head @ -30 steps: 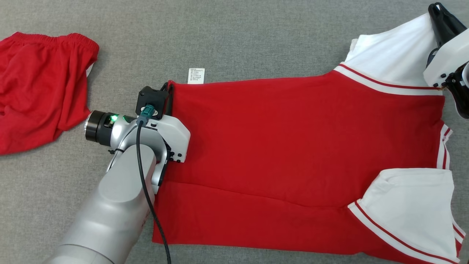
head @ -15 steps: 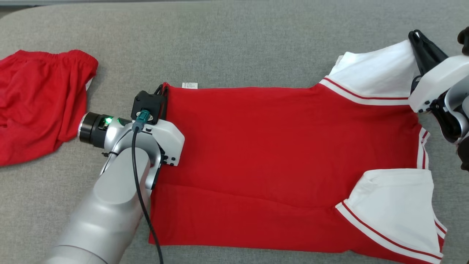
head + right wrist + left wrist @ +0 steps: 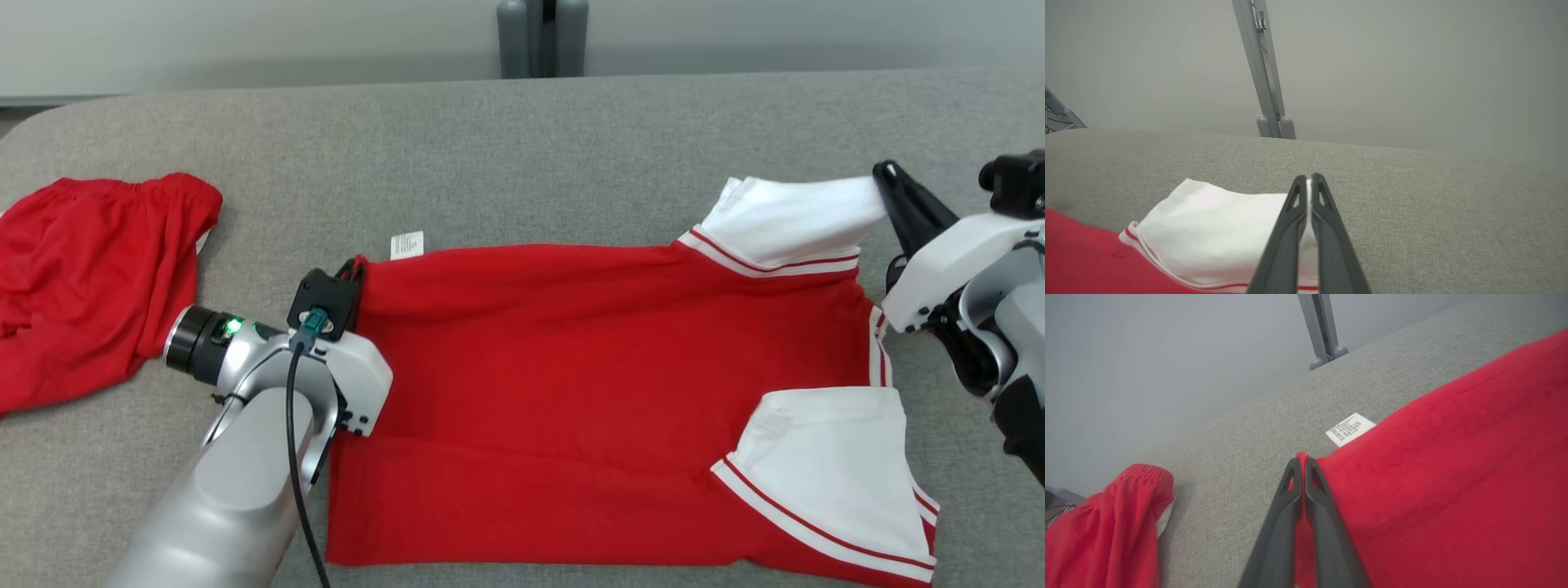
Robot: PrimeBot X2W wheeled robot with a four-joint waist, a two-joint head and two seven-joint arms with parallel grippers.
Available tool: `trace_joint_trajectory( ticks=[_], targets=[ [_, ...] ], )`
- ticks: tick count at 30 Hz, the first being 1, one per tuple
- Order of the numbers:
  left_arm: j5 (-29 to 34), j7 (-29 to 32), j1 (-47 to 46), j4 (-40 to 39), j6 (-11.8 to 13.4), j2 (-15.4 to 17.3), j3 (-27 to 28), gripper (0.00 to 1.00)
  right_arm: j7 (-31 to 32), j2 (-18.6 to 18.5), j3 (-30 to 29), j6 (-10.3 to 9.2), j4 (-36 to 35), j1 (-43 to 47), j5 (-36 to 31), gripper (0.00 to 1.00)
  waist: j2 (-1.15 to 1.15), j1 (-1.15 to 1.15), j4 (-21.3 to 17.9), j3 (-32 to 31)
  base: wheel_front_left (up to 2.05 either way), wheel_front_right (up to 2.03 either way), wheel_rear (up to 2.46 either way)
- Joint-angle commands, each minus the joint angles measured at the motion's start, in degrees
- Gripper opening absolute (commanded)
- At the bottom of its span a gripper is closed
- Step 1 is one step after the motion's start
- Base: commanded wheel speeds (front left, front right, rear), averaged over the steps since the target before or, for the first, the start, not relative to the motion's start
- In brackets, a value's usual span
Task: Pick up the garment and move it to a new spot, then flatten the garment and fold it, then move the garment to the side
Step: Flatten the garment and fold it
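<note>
The shirt (image 3: 571,351), red with white sleeves, lies spread on the grey table (image 3: 490,147), with its hem toward the left arm. We judge it light, limp and not fragile. It will sag wherever it is unsupported, so corners and edges are the places to hold. The left gripper (image 3: 1301,463) is clamped on the far hem corner, just beside the label (image 3: 406,243). The right gripper (image 3: 1308,179) is clamped on the tip of the far sleeve (image 3: 796,216), held a little raised. Two spaced grips should keep the cloth taut. Red shorts (image 3: 90,278) lie apart at the left.
</note>
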Motion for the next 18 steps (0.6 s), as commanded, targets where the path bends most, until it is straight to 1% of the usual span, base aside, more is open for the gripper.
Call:
trace_joint_trajectory(
  ticks=[1, 5, 11, 15, 18],
  targets=[
    [0.3, 0.1, 0.8, -0.2, -0.3, 0.8, -0.2, 0.00, -0.4, -0.6, 0.3, 0.01, -0.3, 1.0, 0.7, 0.00, 0.00, 0.00, -0.6, -0.9, 0.00, 0.00, 0.00],
    [0.3, 1.3, 3.0, -1.7, -1.4, 1.9, -1.4, 0.00, -0.4, -1.1, 1.4, 0.01, -1.8, 3.4, 2.4, 0.00, 0.00, 0.00, -1.4, -2.5, 0.00, 0.00, 0.00],
    [1.0, 3.1, 6.2, -4.8, -1.6, 4.2, -3.2, 0.00, 1.2, -2.1, 2.8, 0.01, -4.6, 6.7, 5.3, 0.00, 0.00, 0.00, -2.4, -4.7, 0.00, 0.00, 0.00],
    [1.4, 5.0, 9.4, -8.7, -1.8, 6.5, -4.4, 0.00, 4.1, -3.0, 4.1, 0.01, -7.5, 9.4, 8.3, 0.00, 0.00, 0.00, -3.0, -6.3, 0.00, 0.00, 0.00],
    [1.4, 6.5, 11.3, -11.4, -2.6, 7.8, -5.4, 0.00, 6.3, -4.0, 4.6, 0.01, -9.6, 11.0, 10.0, 0.00, 0.00, 0.00, -3.2, -7.0, 0.00, 0.00, 0.00]
  ],
)
